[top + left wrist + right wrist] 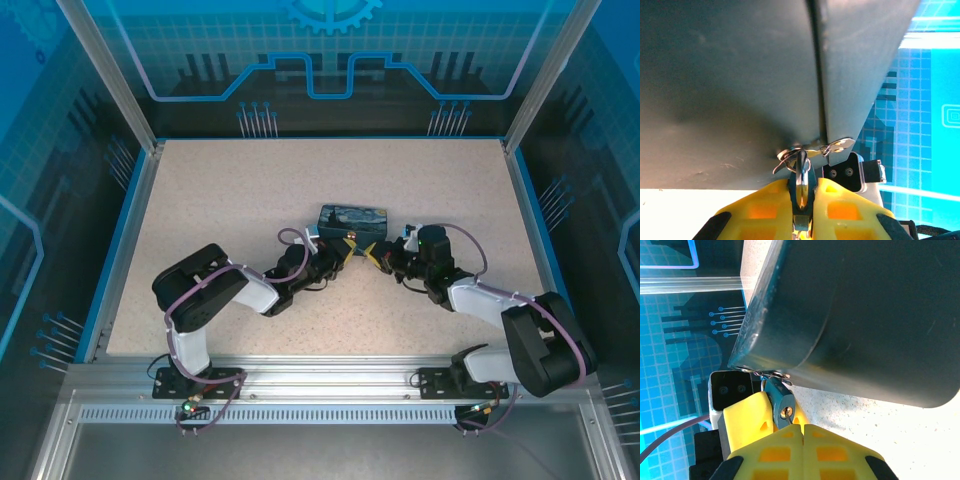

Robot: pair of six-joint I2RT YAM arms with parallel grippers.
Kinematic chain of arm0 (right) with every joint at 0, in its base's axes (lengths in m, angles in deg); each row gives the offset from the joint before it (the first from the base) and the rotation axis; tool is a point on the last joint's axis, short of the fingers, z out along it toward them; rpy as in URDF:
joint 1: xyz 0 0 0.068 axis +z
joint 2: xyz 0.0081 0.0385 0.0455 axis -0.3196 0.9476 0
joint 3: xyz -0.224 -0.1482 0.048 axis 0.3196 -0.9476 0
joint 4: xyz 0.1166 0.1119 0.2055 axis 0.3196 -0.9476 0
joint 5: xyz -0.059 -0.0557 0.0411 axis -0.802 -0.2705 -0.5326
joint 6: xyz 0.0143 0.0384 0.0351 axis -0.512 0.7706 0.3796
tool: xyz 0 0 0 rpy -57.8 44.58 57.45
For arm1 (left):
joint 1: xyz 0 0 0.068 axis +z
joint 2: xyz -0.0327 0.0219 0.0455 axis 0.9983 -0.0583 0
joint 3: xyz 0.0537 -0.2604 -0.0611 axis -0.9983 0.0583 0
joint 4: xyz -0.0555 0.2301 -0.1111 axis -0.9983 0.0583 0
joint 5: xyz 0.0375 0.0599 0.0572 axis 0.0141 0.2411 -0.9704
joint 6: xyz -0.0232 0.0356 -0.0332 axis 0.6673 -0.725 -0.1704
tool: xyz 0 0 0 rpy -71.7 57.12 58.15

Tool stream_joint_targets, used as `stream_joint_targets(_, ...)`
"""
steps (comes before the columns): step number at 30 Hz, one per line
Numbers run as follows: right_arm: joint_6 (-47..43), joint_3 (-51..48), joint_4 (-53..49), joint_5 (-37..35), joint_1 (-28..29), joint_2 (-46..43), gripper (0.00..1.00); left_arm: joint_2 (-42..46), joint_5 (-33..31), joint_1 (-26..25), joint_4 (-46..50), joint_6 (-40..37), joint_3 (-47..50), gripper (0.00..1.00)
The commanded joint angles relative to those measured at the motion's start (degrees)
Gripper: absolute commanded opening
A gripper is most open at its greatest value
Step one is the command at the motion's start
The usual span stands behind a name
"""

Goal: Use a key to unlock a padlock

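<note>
Grey padlock [781,402] sits nipped in the left pincer [802,186], just beside the box [350,218]; right pincer [801,430] is pressed shut at its keyhole, whether on the key I cannot tell. Insertion seems the step in hand; next needs a steady, aligned twist

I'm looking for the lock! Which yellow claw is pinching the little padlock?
The left gripper: the padlock is clamped between its yellow fingers. The right gripper has its fingers pressed together at the padlock's keyhole.
</note>
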Motion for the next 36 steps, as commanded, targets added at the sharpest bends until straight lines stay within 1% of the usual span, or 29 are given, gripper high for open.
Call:
stream_joint_targets(1, -1.05, 1.71, 1.53, -0.28, 0.53, 0.95, 0.0, 1.74, -0.84, -0.56, -4.95, 0.91, -1.54, 0.0)
stream_joint_targets(11, -1.01, 2.51, 2.29, 0.08, 0.47, 1.98, 0.0, 1.77, -0.91, -1.05, -4.51, 0.61, -1.71, 0.0)
stream_joint_targets(21, -4.25, 0.97, -4.04, -0.32, -1.0, -3.35, 0.0, 1.74, -1.07, -1.05, -4.54, 0.6, -1.54, 0.0)
stream_joint_targets(24, -4.46, 0.17, -4.48, -0.24, -1.6, -4.29, 0.0, 1.68, -1.07, -1.07, -4.59, 0.6, -1.54, 0.0)
stream_joint_targets(36, -4.55, 0.88, -3.88, -0.01, -1.69, -2.92, 0.0, 1.51, -1.12, -1.0, -4.76, 0.64, -1.56, 0.0)
